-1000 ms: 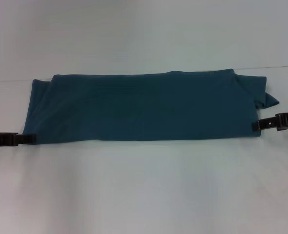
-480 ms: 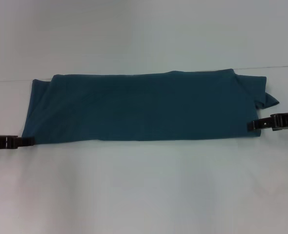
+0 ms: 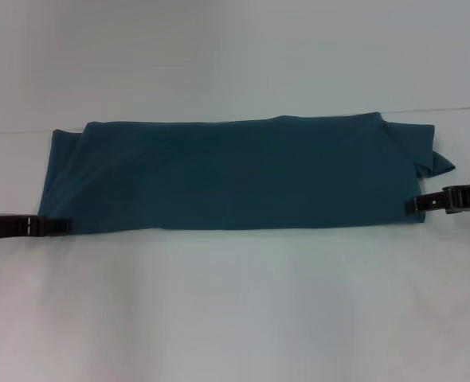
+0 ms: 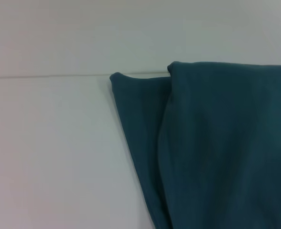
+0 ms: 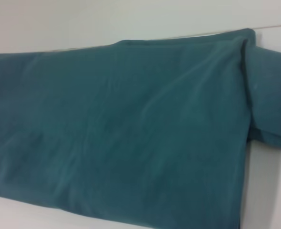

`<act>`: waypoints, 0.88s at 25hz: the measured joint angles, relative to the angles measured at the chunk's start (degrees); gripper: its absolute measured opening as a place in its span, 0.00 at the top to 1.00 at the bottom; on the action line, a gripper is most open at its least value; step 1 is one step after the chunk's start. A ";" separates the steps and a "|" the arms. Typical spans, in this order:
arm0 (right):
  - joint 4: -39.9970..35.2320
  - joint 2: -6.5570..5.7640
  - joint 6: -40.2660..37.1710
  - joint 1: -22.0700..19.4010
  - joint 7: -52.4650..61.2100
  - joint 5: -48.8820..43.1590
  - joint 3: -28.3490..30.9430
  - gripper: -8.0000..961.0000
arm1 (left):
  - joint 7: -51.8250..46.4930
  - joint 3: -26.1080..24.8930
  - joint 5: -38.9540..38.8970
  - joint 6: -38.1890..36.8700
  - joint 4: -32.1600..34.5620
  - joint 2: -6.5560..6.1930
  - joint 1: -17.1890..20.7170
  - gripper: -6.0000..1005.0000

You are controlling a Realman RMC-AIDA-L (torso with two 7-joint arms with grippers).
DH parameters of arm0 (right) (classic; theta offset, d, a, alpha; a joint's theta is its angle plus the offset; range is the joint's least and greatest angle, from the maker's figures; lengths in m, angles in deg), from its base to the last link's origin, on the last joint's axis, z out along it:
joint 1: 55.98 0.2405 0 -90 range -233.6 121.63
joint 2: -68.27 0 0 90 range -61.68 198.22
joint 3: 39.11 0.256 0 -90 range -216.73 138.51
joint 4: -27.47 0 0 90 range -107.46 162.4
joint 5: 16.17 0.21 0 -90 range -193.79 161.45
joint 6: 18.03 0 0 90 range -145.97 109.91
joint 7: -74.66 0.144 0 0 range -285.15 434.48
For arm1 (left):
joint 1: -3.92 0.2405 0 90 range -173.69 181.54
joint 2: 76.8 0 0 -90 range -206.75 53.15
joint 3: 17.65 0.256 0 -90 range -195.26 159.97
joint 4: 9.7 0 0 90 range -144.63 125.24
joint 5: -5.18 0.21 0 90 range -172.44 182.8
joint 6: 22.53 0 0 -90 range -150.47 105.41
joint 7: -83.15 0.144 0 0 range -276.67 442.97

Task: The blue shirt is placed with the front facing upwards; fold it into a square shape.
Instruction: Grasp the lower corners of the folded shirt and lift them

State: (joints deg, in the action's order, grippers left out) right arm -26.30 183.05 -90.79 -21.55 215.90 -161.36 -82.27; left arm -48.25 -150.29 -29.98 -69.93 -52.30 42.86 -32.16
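Two grippers are seen in the head view, one at each short end of the shirt (image 3: 235,175), which lies flat on the white table (image 3: 235,318) as a long band folded lengthwise, no print showing. The left gripper (image 3: 56,226) is at the near left corner, its tip touching or just over the cloth edge; the right gripper (image 3: 414,204) is at the near right corner, below a sleeve tip that juts out to the right. Whether either claw is spread or pinching cloth cannot be told; both appear only as thin dark bars. Step judged: lengthwise fold done, corners being taken for the crosswise fold. The next move is judged to call for a firm pinch through all layers at a corner, then one end carried over the other with edges matched so that a square results; the stray sleeve would need tucking. In the left wrist view, the shirt (image 4: 216,152) is seen as matte teal knit, two stacked layers with soft rounded fold edges, the lower one offset outward; no fingers are in view. In the right wrist view, the shirt (image 5: 131,133) shows shallow diagonal creases and a seam at the sleeve, which lies doubled beside the body panel; the cloth looks limp and likely to slump if lifted by one point.
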 joint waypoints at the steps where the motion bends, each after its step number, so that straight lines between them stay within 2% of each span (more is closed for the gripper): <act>1: 0.00 0.00 0.00 -0.07 0.00 0.00 0.01 0.05 | 0.00 0.00 0.00 0.12 0.69 -0.25 -0.37 0.07; 3: -0.01 0.00 0.00 -0.14 0.00 0.00 0.00 0.05 | 0.04 0.10 0.01 0.21 1.52 -0.54 -0.89 0.07; 8: -0.01 0.06 0.00 -0.17 0.00 0.00 0.00 0.05 | 0.54 0.34 0.01 0.73 2.12 -0.71 -1.60 0.22; 19: -0.11 0.10 -0.21 -0.24 0.00 -0.01 0.06 0.05 | 0.90 0.30 1.43 1.43 3.46 -0.75 -2.12 0.68; 22: -0.26 0.21 -0.27 -0.27 0.01 -0.01 0.02 0.05 | 0.90 0.29 1.71 1.78 3.41 -0.74 -2.01 0.74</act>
State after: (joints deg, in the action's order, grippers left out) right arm -26.56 183.26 -91.07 -21.83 215.91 -161.37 -82.24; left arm -47.35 -150.00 -28.27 -68.15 -48.89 42.12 -34.17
